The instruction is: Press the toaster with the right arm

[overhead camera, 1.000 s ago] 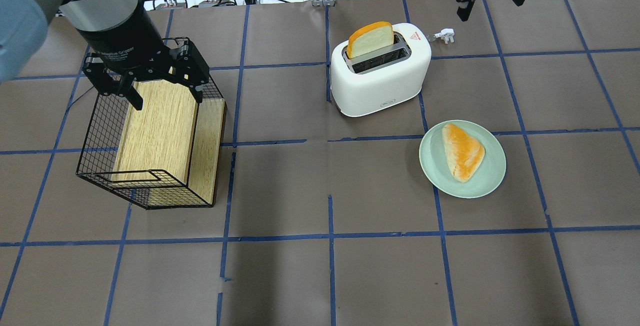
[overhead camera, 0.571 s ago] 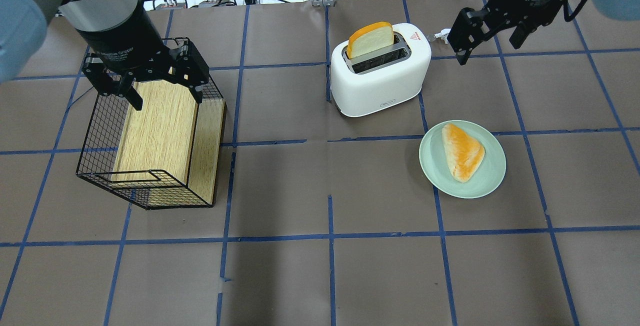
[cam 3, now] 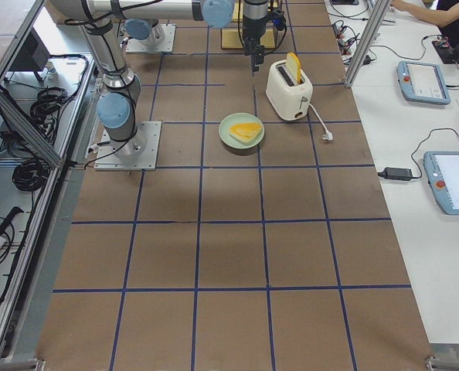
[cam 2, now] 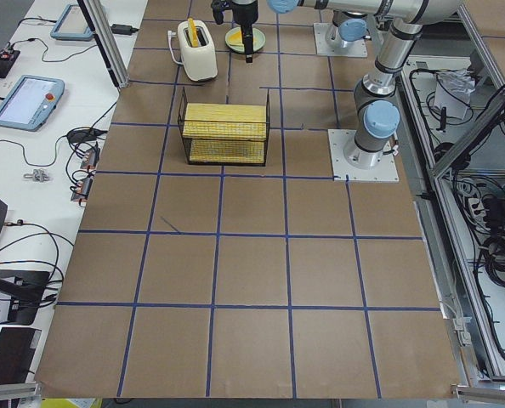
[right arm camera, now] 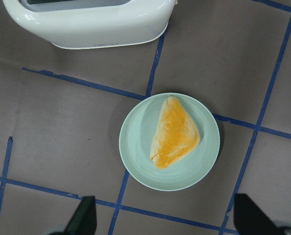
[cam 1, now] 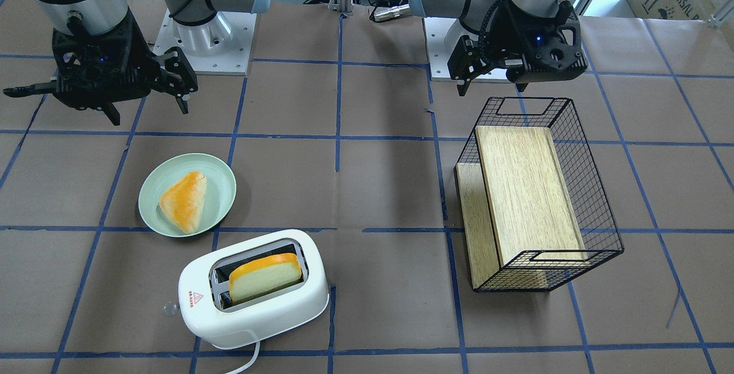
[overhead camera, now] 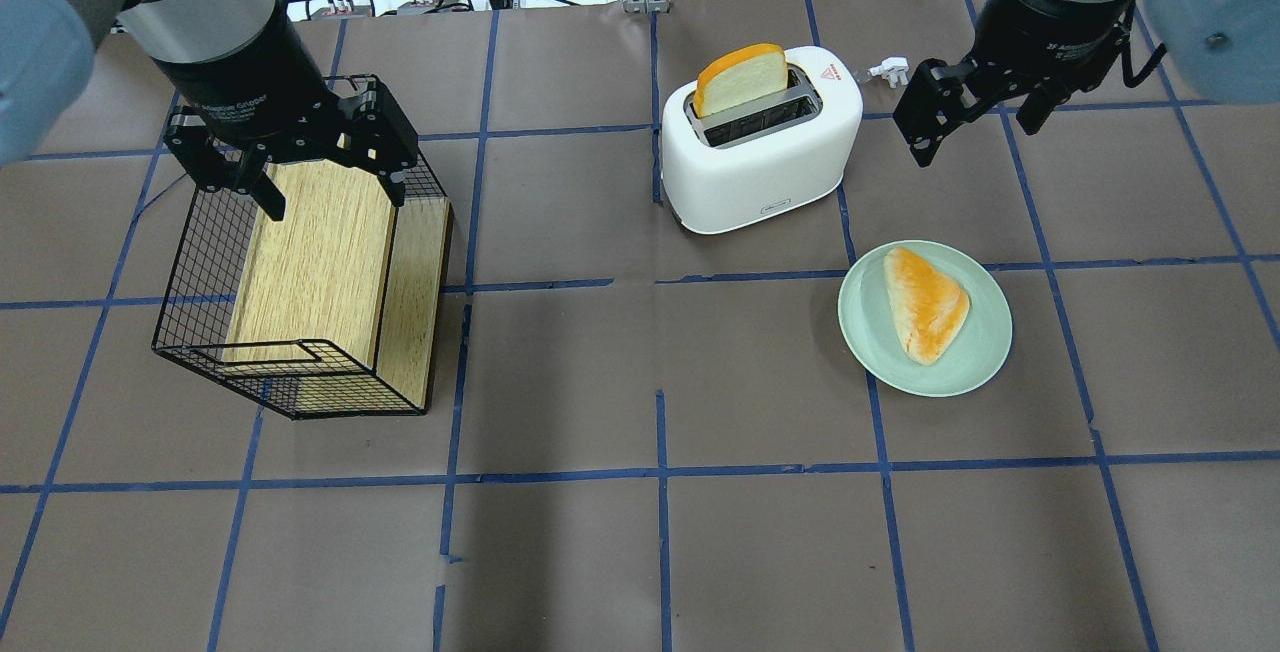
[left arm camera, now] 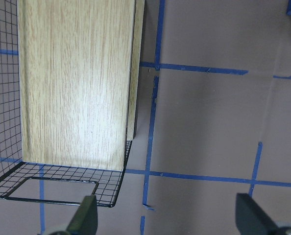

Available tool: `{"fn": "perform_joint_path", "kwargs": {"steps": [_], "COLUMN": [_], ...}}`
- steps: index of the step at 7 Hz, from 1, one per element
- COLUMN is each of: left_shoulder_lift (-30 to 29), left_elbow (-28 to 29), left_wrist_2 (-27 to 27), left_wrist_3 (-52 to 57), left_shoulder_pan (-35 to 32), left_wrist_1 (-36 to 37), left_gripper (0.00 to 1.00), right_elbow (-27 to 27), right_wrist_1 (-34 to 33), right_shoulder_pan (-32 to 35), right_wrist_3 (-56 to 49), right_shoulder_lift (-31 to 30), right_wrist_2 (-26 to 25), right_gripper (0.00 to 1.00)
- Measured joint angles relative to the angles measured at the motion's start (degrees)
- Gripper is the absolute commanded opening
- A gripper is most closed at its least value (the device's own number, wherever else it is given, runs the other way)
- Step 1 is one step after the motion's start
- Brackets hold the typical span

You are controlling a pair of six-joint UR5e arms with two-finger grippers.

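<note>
The white two-slot toaster (overhead camera: 760,152) stands at the back middle of the table with a slice of bread (overhead camera: 740,77) upright in its far slot. It also shows in the front view (cam 1: 258,311) and at the top of the right wrist view (right arm camera: 86,24). My right gripper (overhead camera: 975,132) is open and empty. It hangs to the right of the toaster's end with the red triangle, apart from it, above the table. My left gripper (overhead camera: 335,200) is open and empty over the far end of the black wire basket (overhead camera: 300,372).
A pale green plate (overhead camera: 990,342) with a triangular bread piece (overhead camera: 925,302) lies in front of the right gripper. The basket holds a wooden board (overhead camera: 320,252). A white plug (overhead camera: 890,70) lies behind the toaster's right end. A small clear knob (cam 1: 168,308) sits beside that end.
My right arm has come in from the far table edge toward me and now hangs beside the toaster's right end. The left arm, toaster and bread have not moved.
</note>
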Motion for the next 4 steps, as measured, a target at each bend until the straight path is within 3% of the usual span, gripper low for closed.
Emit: {"fn": "perform_joint_path", "kwargs": {"steps": [4], "left_shoulder_lift": [0.00], "left_elbow": [0.00], "left_wrist_2": [0.00], "left_wrist_3": [0.00], "left_shoulder_pan": [0.00], "left_wrist_1": [-0.04], "left_gripper": [1.00], "right_elbow": [0.11], "right_wrist_1": [-0.38], "right_shoulder_pan": [-0.14], "right_wrist_3": [0.14], "right_shoulder_lift": [0.08], "right_wrist_2": [0.03], "right_gripper": [0.99]}}
